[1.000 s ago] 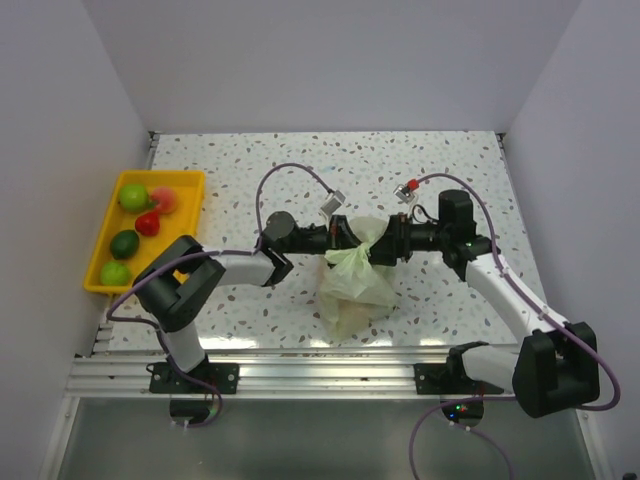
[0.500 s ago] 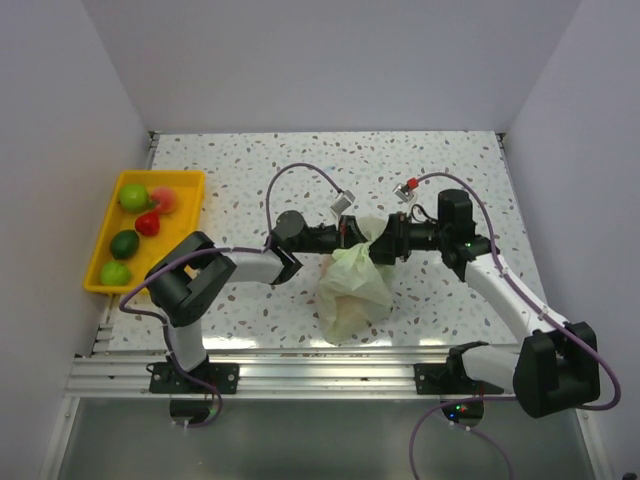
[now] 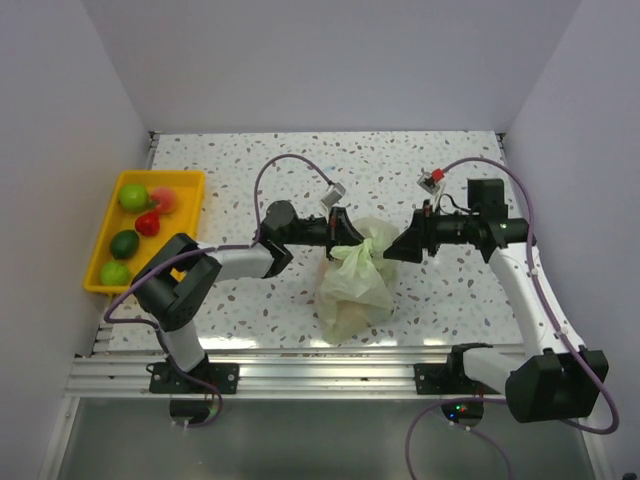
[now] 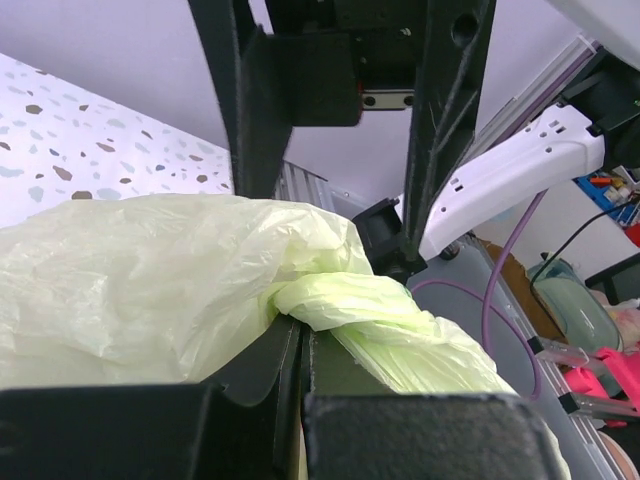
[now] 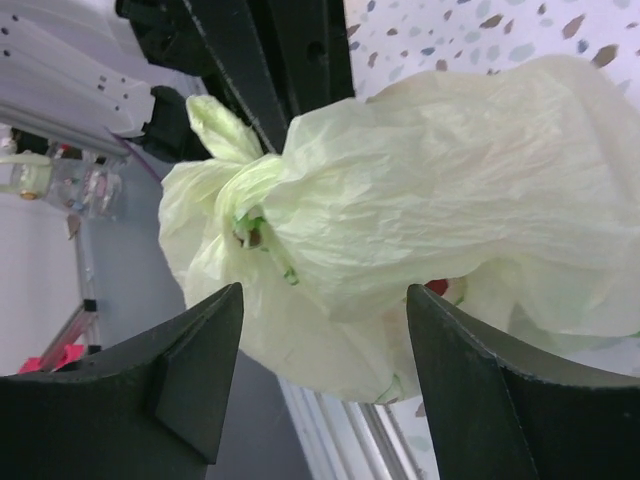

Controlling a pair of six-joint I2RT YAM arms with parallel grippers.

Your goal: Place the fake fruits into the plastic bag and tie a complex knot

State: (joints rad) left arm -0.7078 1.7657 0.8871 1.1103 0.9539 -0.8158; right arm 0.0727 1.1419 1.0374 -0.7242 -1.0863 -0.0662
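Note:
The pale green plastic bag [image 3: 352, 288] sits bulging at the table's middle, with a twisted knot [image 3: 364, 249] at its neck. My left gripper [image 3: 338, 234] is shut on a twisted strand of the bag [image 4: 372, 302] right beside the knot, its jaws [image 4: 300, 350] pressed together. My right gripper [image 3: 393, 250] hangs open just right of the knot, nothing pinched; the bag [image 5: 450, 170] fills the view beyond its fingertips [image 5: 325, 292]. A red fruit [image 5: 435, 287] shows faintly through the plastic. Several fake fruits, green [image 3: 133, 196], pink [image 3: 164, 200] and red [image 3: 147, 224], lie in a tray.
The shallow yellow tray [image 3: 189, 190] lies at the left edge against the wall. Purple cables arc over both arms. A metal rail [image 3: 320, 370] runs along the near edge. Grey walls close in the left, back and right sides.
My right gripper has drawn back to the right, off the bag's neck, with its jaws a little narrower. My left gripper stays shut on the bag and has barely moved.

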